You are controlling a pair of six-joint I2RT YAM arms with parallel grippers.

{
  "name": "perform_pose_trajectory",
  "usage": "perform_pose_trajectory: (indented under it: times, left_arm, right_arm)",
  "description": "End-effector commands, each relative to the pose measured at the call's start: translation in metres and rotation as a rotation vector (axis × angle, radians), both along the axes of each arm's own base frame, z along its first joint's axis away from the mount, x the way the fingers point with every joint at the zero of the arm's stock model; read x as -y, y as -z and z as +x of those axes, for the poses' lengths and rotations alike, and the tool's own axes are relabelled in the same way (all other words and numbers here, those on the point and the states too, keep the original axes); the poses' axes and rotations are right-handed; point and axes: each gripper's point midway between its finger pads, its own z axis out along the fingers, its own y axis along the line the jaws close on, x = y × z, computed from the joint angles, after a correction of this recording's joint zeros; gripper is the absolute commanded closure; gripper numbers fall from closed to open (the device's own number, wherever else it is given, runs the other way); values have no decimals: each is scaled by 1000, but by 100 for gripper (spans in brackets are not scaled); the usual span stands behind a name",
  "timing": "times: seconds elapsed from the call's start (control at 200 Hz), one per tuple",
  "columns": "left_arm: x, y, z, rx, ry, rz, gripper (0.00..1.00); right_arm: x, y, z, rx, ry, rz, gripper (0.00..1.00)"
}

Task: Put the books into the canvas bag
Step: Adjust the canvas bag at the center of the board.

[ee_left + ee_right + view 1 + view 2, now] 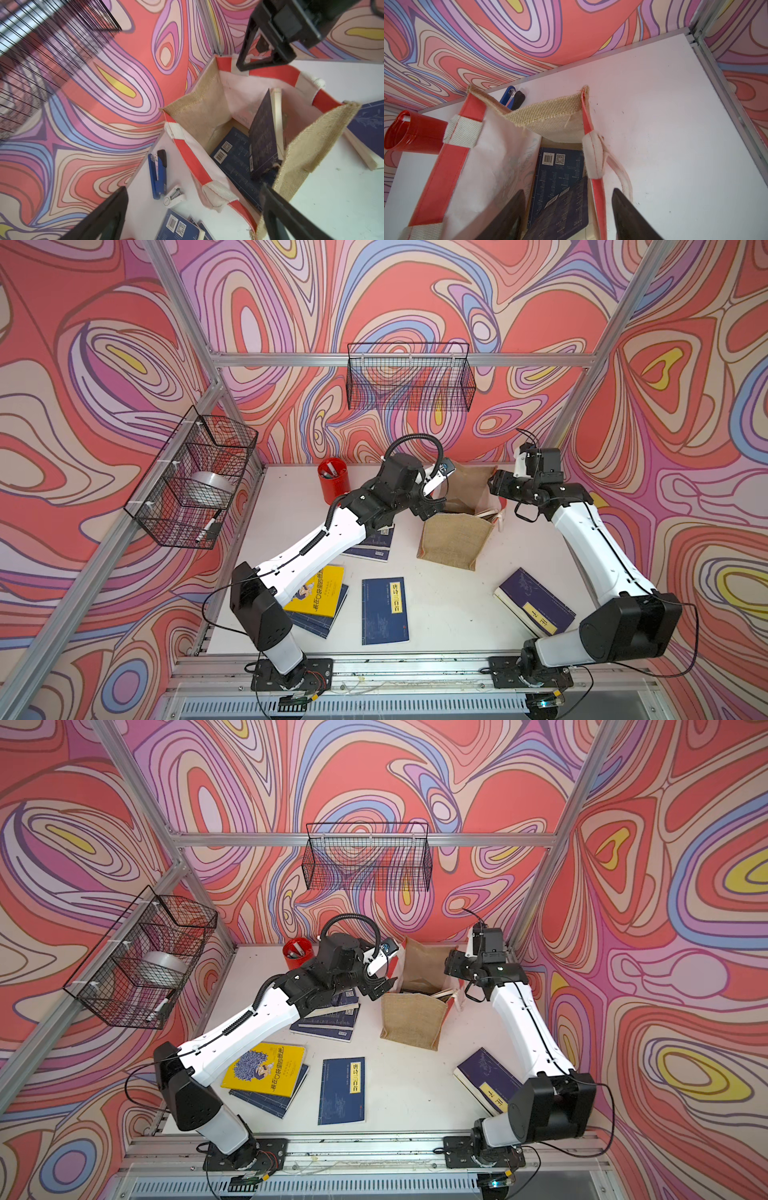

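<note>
The canvas bag [455, 539] [411, 1019] stands open at the back of the table. Inside it one navy book [234, 160] [560, 172] lies flat and another [264, 141] [562, 212] leans upright. My left gripper [430, 508] [193, 209] hovers open and empty over the bag's left rim. My right gripper [496, 489] [569, 216] is open, straddling the bag's right rim, one finger inside and one outside. On the table lie a yellow book [316, 593], a navy book [384, 610], another navy one [536, 605], and a stack [370, 545] under my left arm.
A red pen cup [332, 481] stands at the back left of the table. A blue stapler [158, 174] and a small white item [173, 197] lie to the left of the bag. Wire baskets [409, 377] [195, 477] hang on the back and left walls.
</note>
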Motion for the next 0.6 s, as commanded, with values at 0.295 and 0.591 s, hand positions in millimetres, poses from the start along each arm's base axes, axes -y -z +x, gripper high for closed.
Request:
perform_pose_trajectory:
  times: [0.295, 0.591]
  left_arm:
    - [12, 16, 48, -232, -49, -38, 6]
    - [23, 41, 76, -336, -110, 27, 11]
  right_arm:
    - [2, 26, -3, -63, 4, -2, 57]
    - [2, 34, 0, -75, -1, -11, 87]
